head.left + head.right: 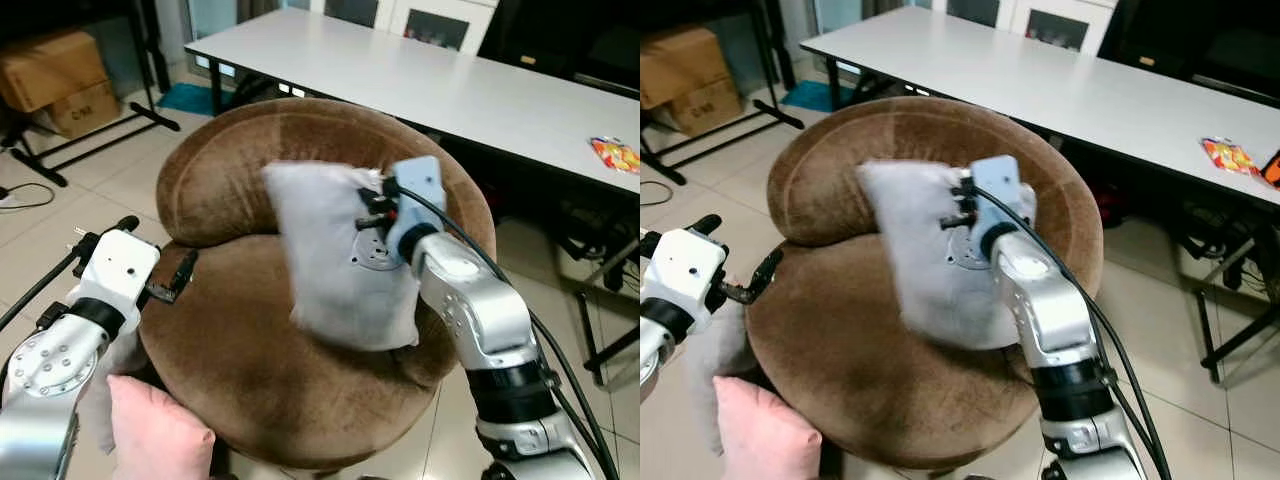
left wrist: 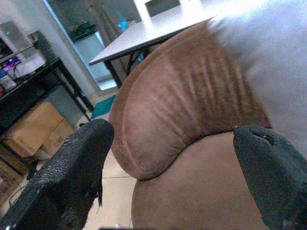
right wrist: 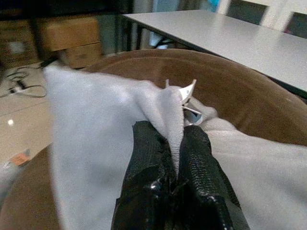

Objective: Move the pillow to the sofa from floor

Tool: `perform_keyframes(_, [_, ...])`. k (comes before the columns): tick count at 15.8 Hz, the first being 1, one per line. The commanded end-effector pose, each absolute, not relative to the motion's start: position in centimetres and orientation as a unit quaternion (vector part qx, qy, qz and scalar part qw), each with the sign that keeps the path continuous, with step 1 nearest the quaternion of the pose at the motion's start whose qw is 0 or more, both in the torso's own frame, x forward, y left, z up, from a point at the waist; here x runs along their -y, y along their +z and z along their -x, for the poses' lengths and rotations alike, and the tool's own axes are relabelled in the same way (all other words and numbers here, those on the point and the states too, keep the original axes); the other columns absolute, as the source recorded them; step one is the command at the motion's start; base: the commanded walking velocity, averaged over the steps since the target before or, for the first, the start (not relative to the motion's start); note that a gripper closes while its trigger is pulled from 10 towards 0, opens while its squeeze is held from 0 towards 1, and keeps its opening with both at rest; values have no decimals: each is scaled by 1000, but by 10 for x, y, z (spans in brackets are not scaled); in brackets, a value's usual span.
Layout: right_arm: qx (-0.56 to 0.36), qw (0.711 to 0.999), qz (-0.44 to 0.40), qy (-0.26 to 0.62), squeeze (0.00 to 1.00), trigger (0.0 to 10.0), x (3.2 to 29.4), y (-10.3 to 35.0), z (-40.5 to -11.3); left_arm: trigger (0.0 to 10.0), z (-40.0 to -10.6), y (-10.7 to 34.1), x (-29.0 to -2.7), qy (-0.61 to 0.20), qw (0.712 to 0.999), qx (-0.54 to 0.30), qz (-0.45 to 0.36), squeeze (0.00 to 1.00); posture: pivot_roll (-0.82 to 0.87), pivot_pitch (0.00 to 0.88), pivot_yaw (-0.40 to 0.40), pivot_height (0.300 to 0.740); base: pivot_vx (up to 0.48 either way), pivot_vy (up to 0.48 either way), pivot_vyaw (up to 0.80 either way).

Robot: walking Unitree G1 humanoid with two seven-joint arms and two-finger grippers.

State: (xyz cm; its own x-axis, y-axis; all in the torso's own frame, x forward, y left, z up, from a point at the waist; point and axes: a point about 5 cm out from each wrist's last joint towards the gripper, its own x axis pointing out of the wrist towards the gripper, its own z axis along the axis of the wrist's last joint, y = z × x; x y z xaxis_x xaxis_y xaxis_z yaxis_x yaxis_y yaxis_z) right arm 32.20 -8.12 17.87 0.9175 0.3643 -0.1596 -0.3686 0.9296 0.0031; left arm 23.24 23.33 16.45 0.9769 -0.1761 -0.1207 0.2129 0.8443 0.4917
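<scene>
Clamped tight on a fold of cloth, the right gripper [image 3: 175,143] pinches the upper edge of the grey pillow [image 1: 335,255] between its two black fingers [image 3: 146,158]. The fabric bunches into a raised ridge where the fingers press together, and a small white tag [image 3: 188,93] sticks up just past them. The pillow is pale grey, soft and roughly square, with plush fabric and slightly blurred edges in the head views. It hangs tilted over the seat of the round brown sofa [image 1: 240,370], its top corner close to the curved backrest [image 1: 220,165] and its lower edge down near the seat cushion; whether it touches the cushion cannot be told. The silver right arm [image 1: 480,320] reaches in from the sofa's right side, a black cable running along it.

The left gripper [image 2: 177,167] is spread wide, its fingers well apart with nothing between them, and it sits at the sofa's left edge, pointing toward the backrest. A pink pillow [image 1: 160,435] lies low beside the sofa's left front, near the left arm [image 1: 60,365]. Behind the sofa stands a long white table [image 1: 450,80], and cardboard boxes [image 1: 60,80] sit on the floor at far left.
</scene>
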Motion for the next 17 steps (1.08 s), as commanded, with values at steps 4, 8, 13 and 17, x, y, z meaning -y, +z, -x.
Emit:
perform_keyframes(4, [-74, 968, -1, 238, 0, 10000, 56, 203, -325, 10000, -227, 164, -226, -149, 950, -43, -270, 0, 70, 0, -98, 740, 0, 0, 0])
perform_keyframes(8, [-139, 967, -154, 149, 0, 10000, 51, 205, -355, 10000, -227, 164, -223, -170, 947, -49, -268, 0, 80, 0, -98, 740, 0, 0, 0])
perform_keyframes(13, [-236, 928, -261, -121, 0, 10000, 115, 158, -385, 10000, -211, 156, -210, -268, 937, -98, -199, 0, 89, 0, -94, 740, 0, 0, 0])
perform_keyframes(17, [-298, 883, -299, -206, 0, 10000, 142, 116, -381, 10000, -203, 155, -204, -315, 927, -128, -157, 0, 96, 0, -87, 740, 0, 0, 0])
